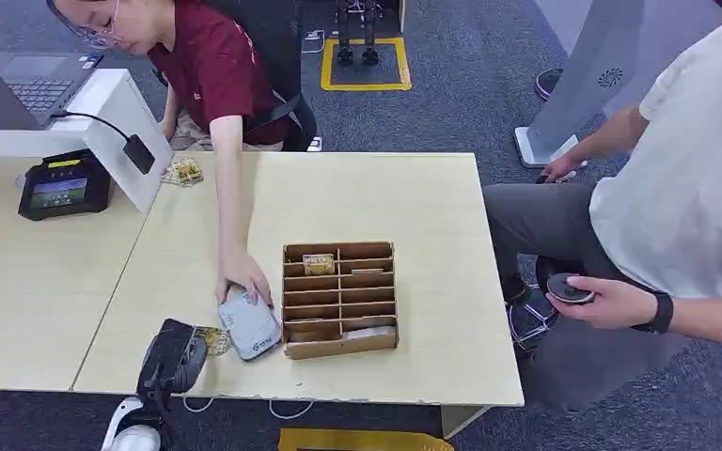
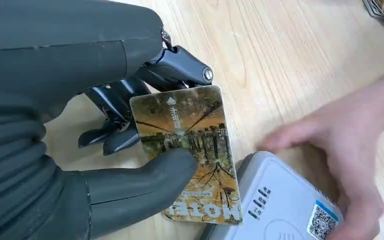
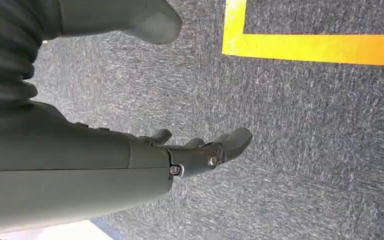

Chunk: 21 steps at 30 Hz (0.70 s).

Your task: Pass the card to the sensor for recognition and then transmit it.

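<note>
Left hand state: your left hand (image 2: 80,150) is clamped on the card (image 2: 187,150), thumb across the printed face, darker fingers behind it. In the head view the left hand (image 1: 174,357) sits at the table's near edge.

Right hand state: your right hand (image 3: 200,152) hangs over the grey carpet (image 3: 305,150) beside a yellow floor line (image 3: 320,47); fingers apart and lightly curled, holding nothing.

Card position: the card pokes out of the left hand just beside the sensor (image 1: 249,324); in the left wrist view one card corner appears to overlap the edge of the sensor (image 2: 280,205). You cannot tell whether they touch.

Key relation: the sensor lies just beyond the card's free end, on the side away from your palm. The card's long axis points roughly at it.

Nearer arm: left, by far; the right is well apart, down at the floor.

Obstruction: a person's hand (image 1: 243,274) rests on the sensor's far side; seen closer (image 2: 340,150), the fingers wrap its edge.

Nearby: a slotted cardboard box (image 1: 340,299) stands just beside the sensor on the wooden table (image 1: 414,207).

Judgement: a short advance along the card's axis should bring it over the reader face; mind the person's fingers.
</note>
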Tool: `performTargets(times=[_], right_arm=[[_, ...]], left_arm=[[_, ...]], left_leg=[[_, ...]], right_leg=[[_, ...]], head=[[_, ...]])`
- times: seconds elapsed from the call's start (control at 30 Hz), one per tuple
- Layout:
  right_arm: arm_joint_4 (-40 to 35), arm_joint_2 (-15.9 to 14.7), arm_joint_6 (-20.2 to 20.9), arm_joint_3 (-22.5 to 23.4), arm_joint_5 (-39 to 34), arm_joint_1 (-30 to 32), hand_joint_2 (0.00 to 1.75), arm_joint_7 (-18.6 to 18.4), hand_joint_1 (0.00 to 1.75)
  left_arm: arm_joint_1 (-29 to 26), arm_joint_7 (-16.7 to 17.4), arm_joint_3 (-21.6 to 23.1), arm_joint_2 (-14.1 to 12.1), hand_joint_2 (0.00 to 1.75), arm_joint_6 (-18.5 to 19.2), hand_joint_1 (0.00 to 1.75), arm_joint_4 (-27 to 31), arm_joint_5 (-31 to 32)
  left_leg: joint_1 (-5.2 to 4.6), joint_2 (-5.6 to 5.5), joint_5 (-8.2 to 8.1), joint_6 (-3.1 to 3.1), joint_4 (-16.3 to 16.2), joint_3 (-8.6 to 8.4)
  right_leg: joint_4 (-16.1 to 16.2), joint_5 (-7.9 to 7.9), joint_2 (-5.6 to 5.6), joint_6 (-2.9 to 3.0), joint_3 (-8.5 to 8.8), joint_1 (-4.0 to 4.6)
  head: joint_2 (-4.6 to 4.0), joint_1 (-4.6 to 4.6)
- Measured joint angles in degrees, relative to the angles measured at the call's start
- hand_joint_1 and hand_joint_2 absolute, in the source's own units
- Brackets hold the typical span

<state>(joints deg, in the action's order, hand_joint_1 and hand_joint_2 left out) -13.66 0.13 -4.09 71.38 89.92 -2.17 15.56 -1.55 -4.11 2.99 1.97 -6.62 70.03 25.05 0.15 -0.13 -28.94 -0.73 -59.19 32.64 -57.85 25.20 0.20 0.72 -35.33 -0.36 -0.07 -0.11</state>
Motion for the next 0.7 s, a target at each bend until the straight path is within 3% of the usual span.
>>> performTargets(times=[0.13,0.37,0.5,0.7], right_arm=[[0.0,0.15,0.0,0.02,0.0,0.0,1.75,-0.2,0.0],[0.0,0.22,-0.02,-0.13,0.0,0.01,1.75,-0.42,0.0],[0.0,0.22,-0.22,-0.33,0.0,0.02,1.75,-0.28,0.0],[0.0,0.24,-0.26,-0.87,0.0,0.02,1.75,-0.28,0.0]], left_arm=[[-0.01,0.09,0.52,0.46,1.75,-0.02,1.75,-0.44,-0.33],[-0.02,-0.39,0.7,1.22,1.75,0.74,1.75,-0.57,-6.34],[-0.05,-1.82,0.7,1.29,1.75,-0.64,1.75,-0.24,-10.74],[0.35,-2.25,0.7,0.92,1.75,-1.62,1.75,1.12,-12.28]], left_leg=[[0.0,0.0,0.0,0.0,0.0,-0.01],[0.01,0.0,0.01,0.0,0.01,-0.01],[0.01,0.0,0.01,0.0,0.0,-0.01],[0.01,0.0,0.01,0.0,0.0,-0.01]], right_leg=[[0.0,0.0,0.0,0.0,0.0,0.0],[0.0,0.0,-0.01,0.0,0.01,0.0],[-0.01,0.0,-0.01,0.0,0.0,0.01],[-0.01,0.0,-0.01,0.0,0.0,0.01]], head=[[0.0,-0.02],[-0.02,0.0],[0.0,0.0],[0.0,0.0]])
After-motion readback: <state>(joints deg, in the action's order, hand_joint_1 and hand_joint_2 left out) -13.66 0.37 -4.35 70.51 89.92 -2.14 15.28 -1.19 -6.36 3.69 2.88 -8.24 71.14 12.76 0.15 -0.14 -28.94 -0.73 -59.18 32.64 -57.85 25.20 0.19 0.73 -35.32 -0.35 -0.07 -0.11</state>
